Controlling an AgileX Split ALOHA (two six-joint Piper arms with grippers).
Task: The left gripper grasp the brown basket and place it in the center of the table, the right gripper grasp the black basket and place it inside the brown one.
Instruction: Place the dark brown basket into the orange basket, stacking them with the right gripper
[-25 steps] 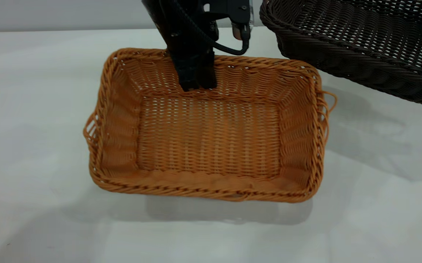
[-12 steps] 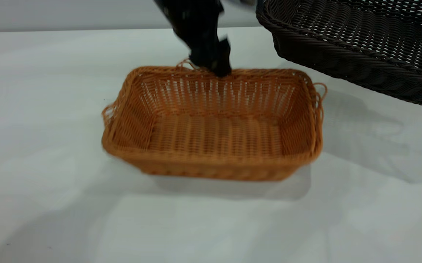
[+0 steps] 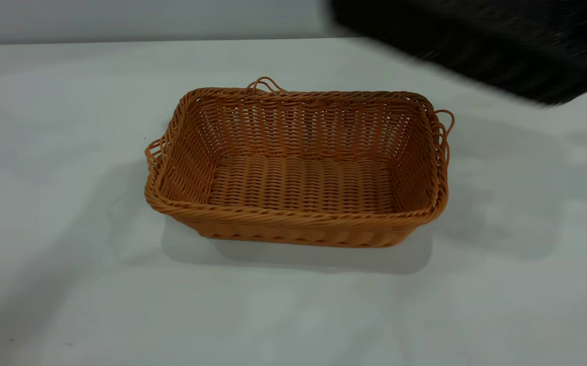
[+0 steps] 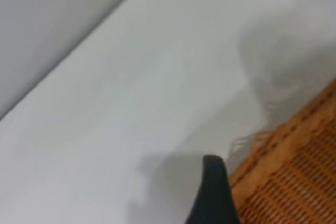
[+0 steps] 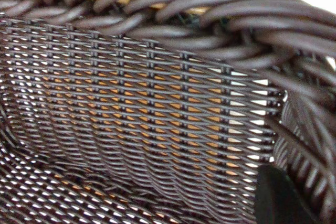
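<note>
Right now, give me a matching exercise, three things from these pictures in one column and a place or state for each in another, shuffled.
Things:
1. brown basket
2. black basket
3. left gripper

Places or states:
A. blurred, at the far right edge of the exterior view
B. raised clear of the orange-tan rim, only a dark fingertip in view
C. sitting empty on the table

Pairs: 1-C, 2-A, 3-B

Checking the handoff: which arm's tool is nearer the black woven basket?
Right. Its tool is at the black woven basket; the left tool is raised clear of the orange-tan wicker basket.
</note>
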